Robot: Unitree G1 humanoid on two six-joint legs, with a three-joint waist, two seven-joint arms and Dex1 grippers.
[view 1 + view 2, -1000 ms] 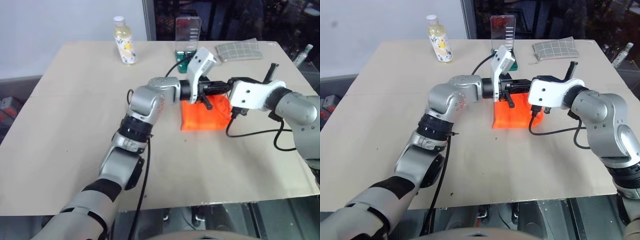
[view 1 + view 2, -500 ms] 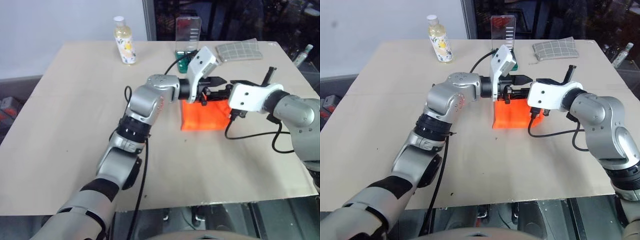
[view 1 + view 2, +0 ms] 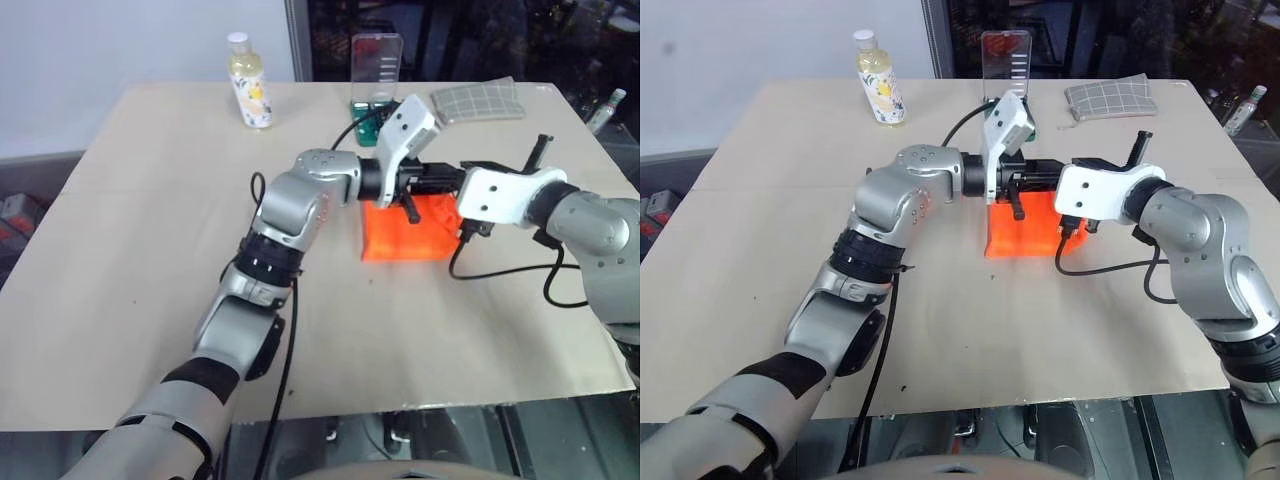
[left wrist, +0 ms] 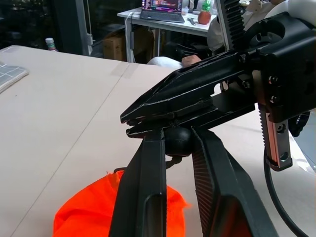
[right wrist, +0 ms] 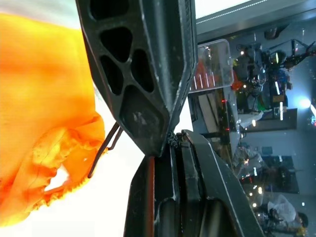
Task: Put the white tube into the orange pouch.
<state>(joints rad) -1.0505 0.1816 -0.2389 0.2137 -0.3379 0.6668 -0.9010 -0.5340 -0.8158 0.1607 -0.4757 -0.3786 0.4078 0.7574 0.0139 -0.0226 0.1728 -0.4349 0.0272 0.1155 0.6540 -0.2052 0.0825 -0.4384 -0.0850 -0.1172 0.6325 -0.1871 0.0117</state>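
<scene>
The orange pouch stands bunched on the tan table, right under both grippers. Its thin black cord runs up from the gathered mouth. My left gripper reaches in from the left and is shut on a round black bead of that cord. My right gripper comes from the opposite side, its tips meeting the left one's just above the pouch. It is shut, with the cord pinched at its tips. The white tube is out of view.
A clear yellowish bottle stands at the table's far left. A clear plastic container and a grey-green checked cloth pouch lie behind the grippers. The right arm's cable loops over the table beside the pouch.
Half a second ago the left gripper's fingers stood apart above the pouch; now they are shut on the cord bead again. Both arms and the pouch stayed in place.
</scene>
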